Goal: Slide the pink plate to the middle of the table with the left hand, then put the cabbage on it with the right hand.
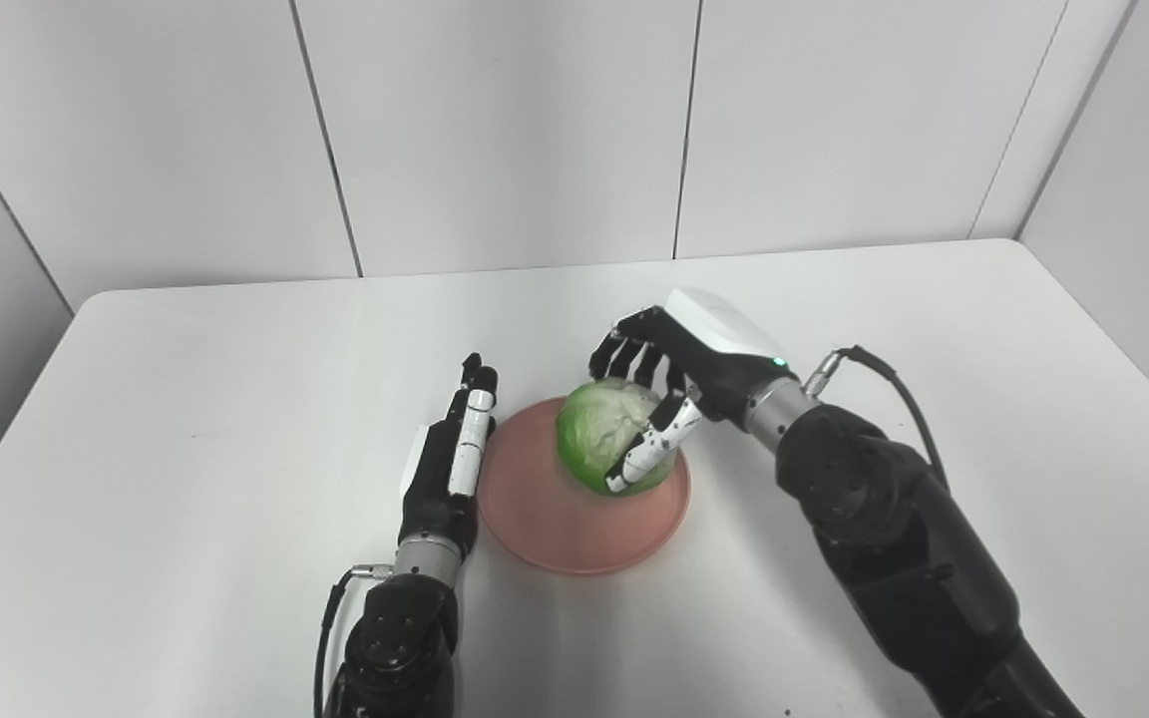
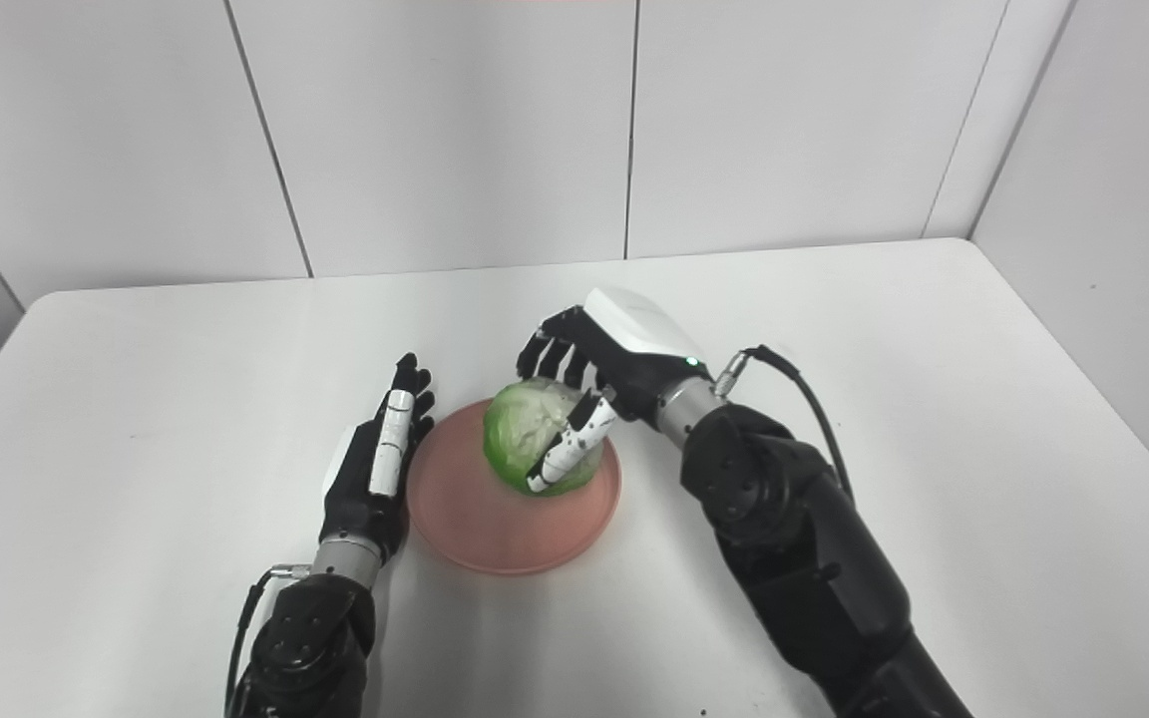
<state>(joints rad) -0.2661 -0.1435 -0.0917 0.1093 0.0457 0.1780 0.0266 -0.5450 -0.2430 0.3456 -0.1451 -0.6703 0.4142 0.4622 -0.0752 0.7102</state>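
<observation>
**Cabbage over plate, right robot hand engaged**

The cabbage point(image 1: 606, 433) is held just above the far right portion of the pink plate point(image 1: 545, 519), near the middle of the white bench point(image 1: 186, 419). The right robot hand point(image 1: 679, 374) is clamped on the cabbage: fingers over its far side, thumb across its near right face. The left robot hand point(image 1: 450, 454) is upright on its edge and extended, fingers together, holding nothing, just beside the plate's left rim. No legible labels or writing.

Bright, even light; soft shadows.
</observation>
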